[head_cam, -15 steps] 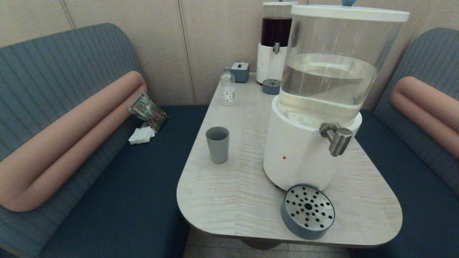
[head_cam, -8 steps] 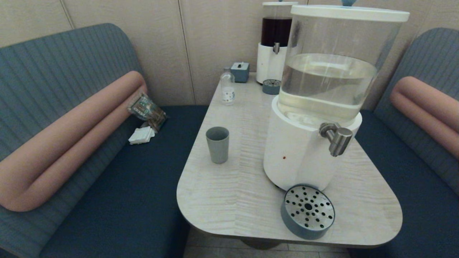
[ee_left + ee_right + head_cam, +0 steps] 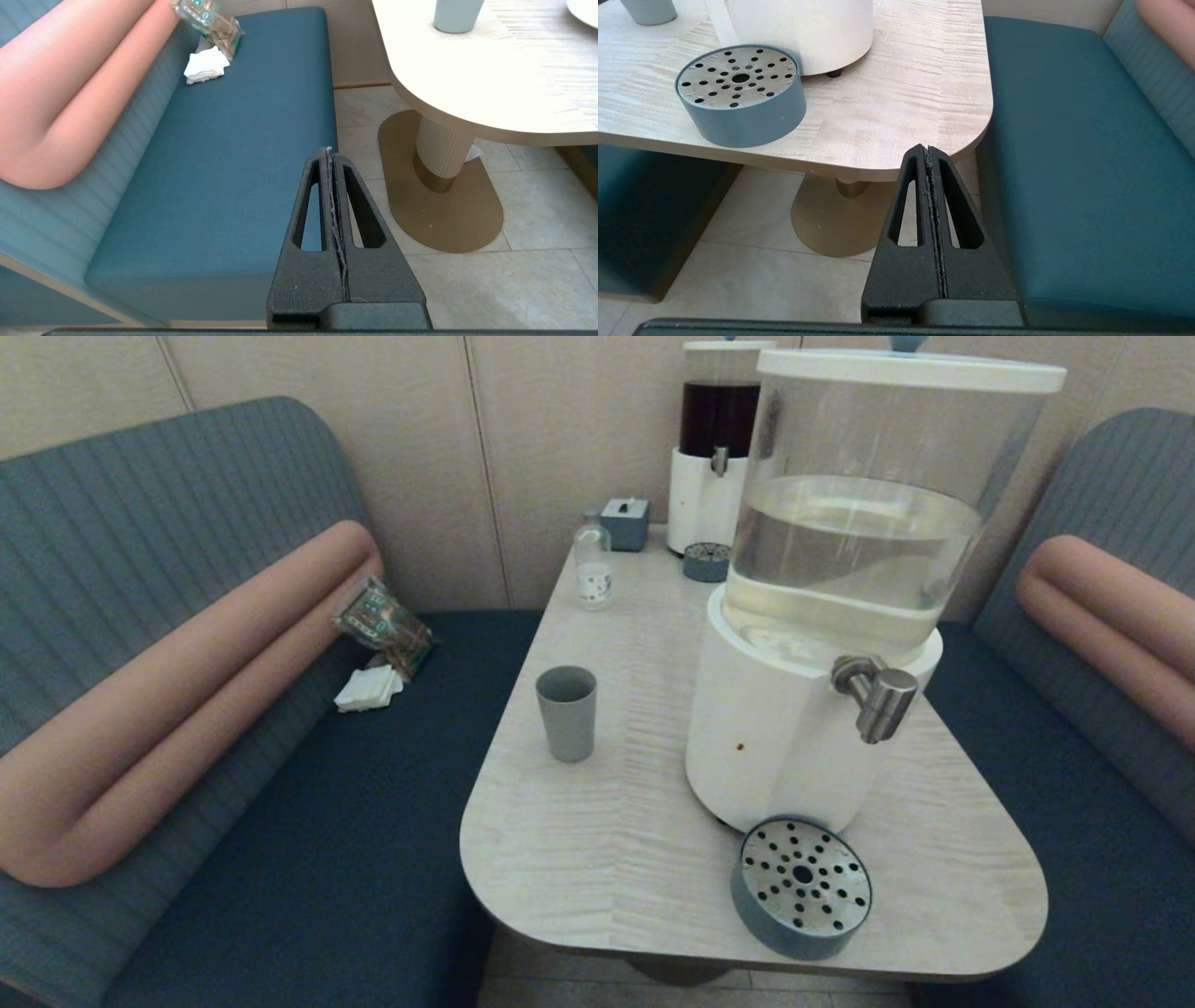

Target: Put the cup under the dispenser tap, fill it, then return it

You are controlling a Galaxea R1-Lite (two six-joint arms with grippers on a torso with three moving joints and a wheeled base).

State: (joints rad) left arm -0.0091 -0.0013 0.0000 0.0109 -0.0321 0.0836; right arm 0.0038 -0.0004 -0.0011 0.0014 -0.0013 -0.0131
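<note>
The grey-blue cup (image 3: 567,711) stands upright and empty on the pale table (image 3: 616,840), left of the big dispenser (image 3: 822,616). Its base also shows in the left wrist view as the cup (image 3: 455,16). The steel dispenser tap (image 3: 878,695) juts out to the front above the round drip tray. Neither arm appears in the head view. My left gripper (image 3: 329,151) is shut and empty, low beside the left bench, well short of the table. My right gripper (image 3: 925,148) is shut and empty, just below the table's near right corner.
A round blue-grey drip tray (image 3: 801,887) sits at the dispenser's foot near the front edge. At the back stand a dark-liquid dispenser (image 3: 714,448), a small clear bottle (image 3: 593,569) and a small box (image 3: 625,523). Benches (image 3: 308,840) flank the table; a packet (image 3: 383,621) and napkins (image 3: 369,689) lie on the left one.
</note>
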